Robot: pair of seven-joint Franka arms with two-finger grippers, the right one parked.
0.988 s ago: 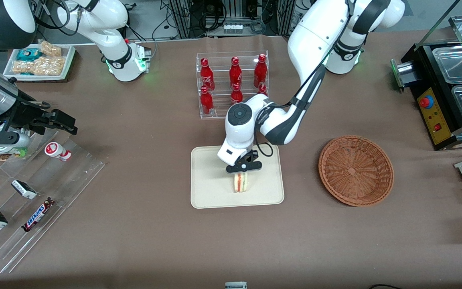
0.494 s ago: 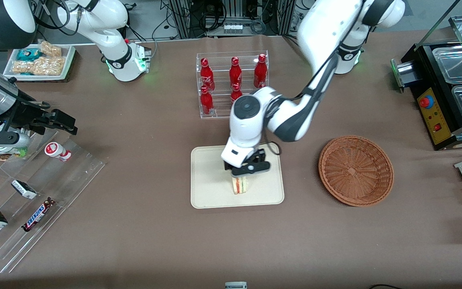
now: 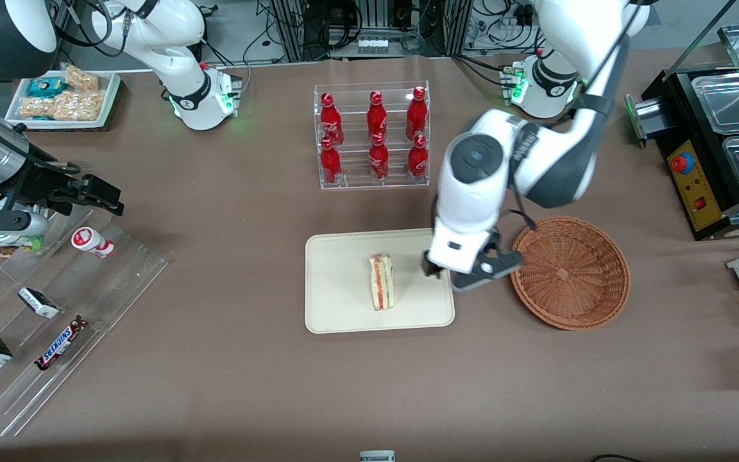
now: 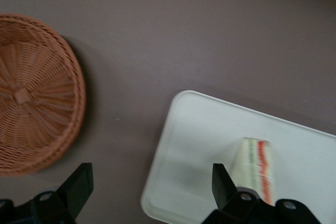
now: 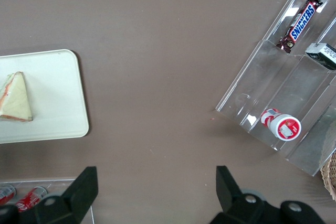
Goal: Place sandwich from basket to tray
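Note:
The sandwich [image 3: 382, 281] lies on the cream tray [image 3: 337, 282], red and green filling showing along its cut edge, with nothing holding it. My left gripper [image 3: 469, 274] hovers open and empty above the tray's edge nearest the wicker basket [image 3: 569, 273], between tray and basket. The left wrist view shows the empty basket [image 4: 31, 93], the tray [image 4: 210, 135] with the sandwich [image 4: 254, 169], and the gripper [image 4: 150, 179] with its black fingers wide apart over the tray's corner. The right wrist view also shows the sandwich [image 5: 16, 98] on the tray [image 5: 52, 103].
A clear rack of red bottles [image 3: 373, 135] stands farther from the front camera than the tray. Acrylic racks with snack bars [image 3: 55, 308] and a white snack tray [image 3: 65, 96] lie toward the parked arm's end. A black machine [image 3: 716, 147] stands toward the working arm's end.
The gripper opened and let go of the sandwich, which now lies on the tray. The gripper rose and moved sideways toward the basket.

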